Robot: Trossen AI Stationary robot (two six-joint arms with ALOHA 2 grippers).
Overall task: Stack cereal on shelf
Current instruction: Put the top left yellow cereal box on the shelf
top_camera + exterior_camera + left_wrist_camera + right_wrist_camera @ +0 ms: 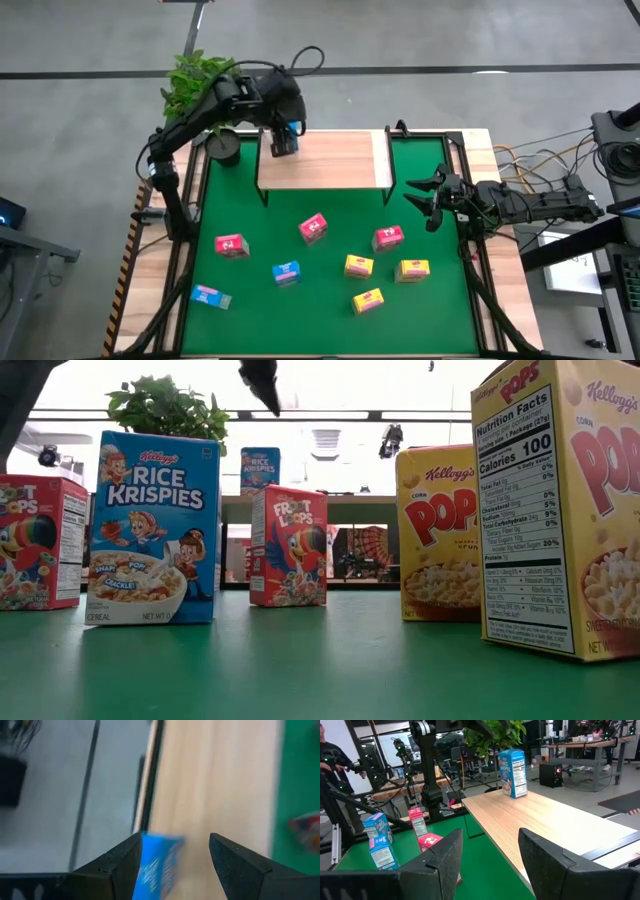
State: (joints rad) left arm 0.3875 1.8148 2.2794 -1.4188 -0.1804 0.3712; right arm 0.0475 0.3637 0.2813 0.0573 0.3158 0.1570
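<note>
**One Rice Krispies box on the shelf, eight boxes on the mat**

The left gripper (pixel 284 135) hangs over the far left corner of the shelf (pixel 335 160), its jaws spread around a blue Rice Krispies box (pixel 286 142) that stands upright on the light-wood board. In the left wrist view the box (pixel 159 867) lies against one finger (pixel 117 865) while the other finger stands clear of it, with bare wood showing between (whether the first finger presses the cardboard or only sits beside it cannot be told). From the right wrist view the same box (pixel 513 773) stands at the far end of the board, in front of the potted plant (pixel 200 85).

The right gripper (pixel 428 203) waits at the right edge of the table, just off the shelf's right end, with its fingers (pixel 442 857) apart and nothing between them.

The remaining cereal sits on the green mat (pixel 250 330) nearer than the shelf. Three red Froot Loops boxes (pixel 313 228) spread across the middle, one at left (pixel 231 245) and one at right (pixel 388 237). Two blue boxes stand at near left (pixel 286 272) (pixel 211 296). Three yellow Corn Pops boxes (pixel 359 265) cluster at near right, well apart from the shelf.
</note>
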